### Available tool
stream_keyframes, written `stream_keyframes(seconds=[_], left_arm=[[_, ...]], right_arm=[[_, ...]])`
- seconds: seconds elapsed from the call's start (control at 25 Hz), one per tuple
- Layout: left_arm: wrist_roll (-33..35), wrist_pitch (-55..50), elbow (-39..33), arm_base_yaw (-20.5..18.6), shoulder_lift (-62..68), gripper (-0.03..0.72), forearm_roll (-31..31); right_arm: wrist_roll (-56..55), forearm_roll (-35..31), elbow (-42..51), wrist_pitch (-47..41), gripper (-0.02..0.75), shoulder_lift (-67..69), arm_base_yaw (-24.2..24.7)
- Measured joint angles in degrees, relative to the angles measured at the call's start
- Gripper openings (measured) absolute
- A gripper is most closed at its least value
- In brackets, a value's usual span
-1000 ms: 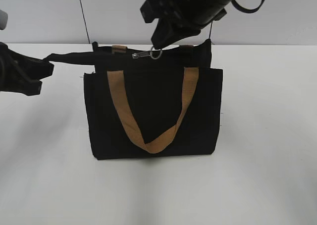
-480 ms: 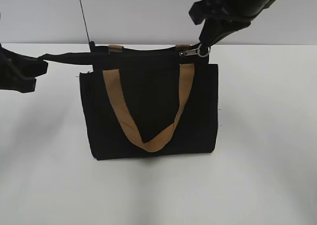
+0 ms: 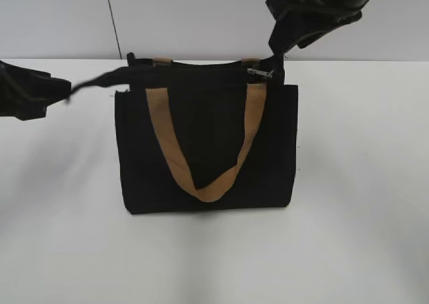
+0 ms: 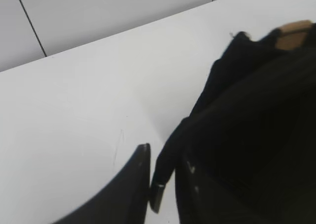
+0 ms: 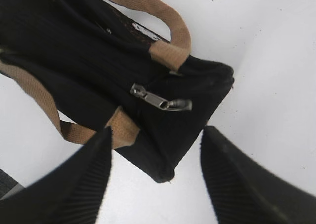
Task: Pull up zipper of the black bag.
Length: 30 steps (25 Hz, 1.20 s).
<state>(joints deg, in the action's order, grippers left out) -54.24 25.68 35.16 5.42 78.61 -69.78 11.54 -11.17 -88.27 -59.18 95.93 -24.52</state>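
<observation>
The black bag [image 3: 208,143] stands upright on the white table with its tan straps [image 3: 201,183] hanging down its front. The zipper pull [image 3: 260,73] lies flat at the right end of the top edge. It shows as a silver tab in the right wrist view [image 5: 160,99]. My right gripper [image 3: 276,49] is open and empty just above that end, with its jaws [image 5: 155,130] apart on either side of the bag's corner. My left gripper [image 3: 66,90] is at the left. The end of the bag's black side strap [image 4: 159,194] hangs slack between its slightly parted jaws [image 4: 162,177].
The white table [image 3: 362,203] spreads around the bag, and a pale wall stands behind it. A thin dark cable [image 3: 112,19] runs down the wall behind the bag's left corner.
The right gripper drew the zipper pull from the middle of the top edge to the right end, then let go and lifted. The black strap, taut before, now sags.
</observation>
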Motion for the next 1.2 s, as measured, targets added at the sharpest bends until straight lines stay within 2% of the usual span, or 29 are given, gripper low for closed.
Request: stream_keyframes(seconds=[0.04,0.12,0.16,0.2,0.28,0.36,0.48,0.64,0.72,0.8,0.84,0.88,1.0,1.2], left_arm=[[0.0,-0.06,0.0,-0.07,0.0,0.361,0.35],[-0.06,-0.64,0.0,-0.07,0.0,0.545,0.86],[-0.42,-1.66,0.0,-0.07,0.0,0.601,0.96],[-0.64,-3.26,0.0,0.18,0.0,0.623,1.0],[-1.13,-7.49,0.0,1.39,-0.49,0.608,1.15],[-1.34,-13.6,-0.05,4.61,-1.71,0.583,1.15],[-1.47,-24.46,-0.05,12.28,-4.17,0.569,2.67],[0.01,-38.11,0.1,22.83,-5.83,0.543,12.81],[5.58,-43.79,0.76,26.89,-6.4,0.521,22.7],[14.1,-51.03,2.8,30.31,-7.16,0.512,33.68],[14.1,-51.03,2.8,30.31,-7.16,0.512,33.68],[23.53,-57.6,5.69,32.56,-8.69,0.509,43.06],[30.79,-65.46,10.77,35.06,-13.16,0.524,48.79],[35.88,-76.23,13.68,37.18,-26.2,0.569,54.46]], right_arm=[[0.71,-0.41,0.0,0.0,0.368,-0.15,0.0],[2.2,-0.75,0.0,-0.36,0.512,-0.45,0.0],[2.65,-0.75,0.0,-0.73,0.554,-0.8,0.0],[2.92,-0.75,0.0,-1.19,0.573,-1.18,0.0],[3.21,-0.47,0.0,-2.74,0.58,-2.14,0.0],[3.32,0.28,0.0,-4.49,0.58,-3.3,0.0],[3.25,2.55,0.57,-6.42,0.58,-5.71,0.0],[2.01,6.24,6.2,-6.21,0.58,-12.63,0.0],[1.45,7.6,10.64,-5.91,0.58,-17.0,0.0],[1.22,8.0,14.77,-5.46,0.58,-22.11,0.0],[1.05,8.05,16.93,-5.24,0.58,-24.28,0.0],[0.95,8.05,19.03,-5.06,0.58,-26.86,0.0],[0.58,8.12,25.16,-5.06,0.58,-34.48,0.0],[0.53,8.12,35.45,-6.06,0.58,-49.88,0.0]])
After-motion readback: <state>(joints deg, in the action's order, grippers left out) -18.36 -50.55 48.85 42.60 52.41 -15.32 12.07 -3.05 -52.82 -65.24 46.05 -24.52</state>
